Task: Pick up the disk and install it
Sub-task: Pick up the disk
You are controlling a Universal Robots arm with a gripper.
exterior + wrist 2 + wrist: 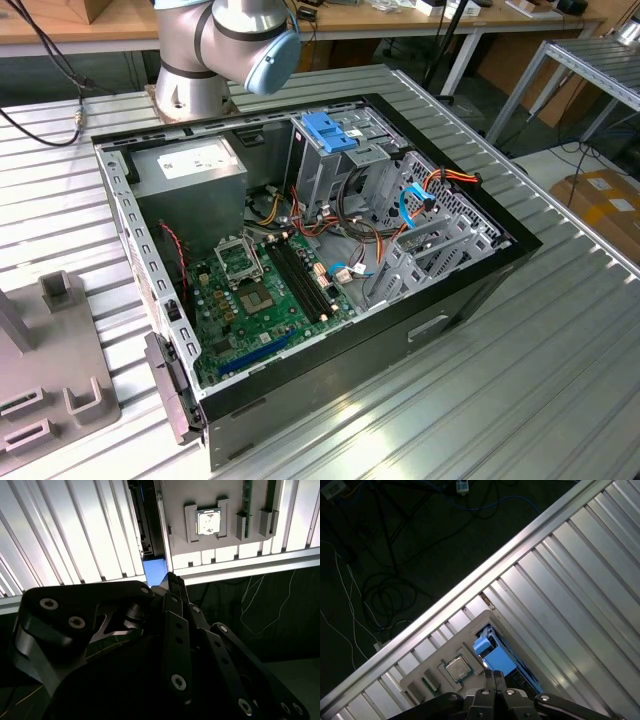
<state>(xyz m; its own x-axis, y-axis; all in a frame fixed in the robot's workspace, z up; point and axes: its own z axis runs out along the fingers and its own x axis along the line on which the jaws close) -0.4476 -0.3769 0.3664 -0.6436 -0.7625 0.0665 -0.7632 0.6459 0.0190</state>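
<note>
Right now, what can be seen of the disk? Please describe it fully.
The disk shows mainly its blue plastic carrier frame, smooth and shiny, with a lighter blue end piece. It sits in a long slot at the edge of the grey tray on the ribbed metal table, beside a square chip. The end effector is close to the blue frame; contact is unclear.

From above, the open case leaves free room over the motherboard. The power-supply box and the tall drive cage rise along the side nearest the arm's base, and cables loop across the bays toward the exterior view's right. Bare ribbed table surrounds the case. In both wrist views the disk sits in a slot at the edge of the fixture tray, with open table on one flank and a raised chip holder just beside the other
</note>
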